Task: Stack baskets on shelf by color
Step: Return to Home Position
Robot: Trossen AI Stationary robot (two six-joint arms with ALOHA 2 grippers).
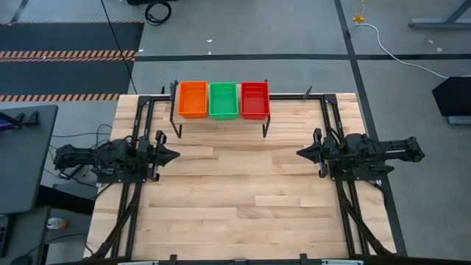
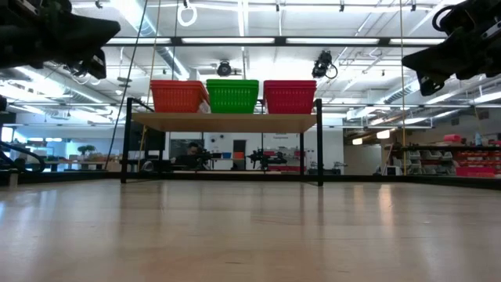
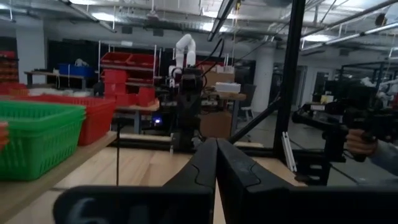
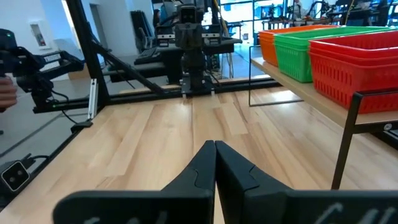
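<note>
Shelf loaded by colour; both arms parked at the table's sides, nothing held.

High view: orange mesh-walled plastic baskets (image 1: 193,99), green baskets (image 1: 224,100) and red baskets (image 1: 255,100) were noted in a left-to-right row on the light-wood plank shelf (image 1: 176,109). The left gripper (image 1: 171,154) and right gripper (image 1: 302,153) faced each other, the left one nearer to it. Low view: the stacks were seen atop the plank. Wrist views: both pairs of fingers (image 3: 202,171) were found pressed together.

It was a robotics lab or workshop. A white robot arm (image 3: 185,50) stood on a far bench near shelves of red storage bins (image 3: 127,60), under ceiling strip lights (image 2: 243,19). Hazard-striped mats (image 1: 70,53) and loose cables (image 1: 157,11) lay on the grey concrete floor (image 1: 294,37).
</note>
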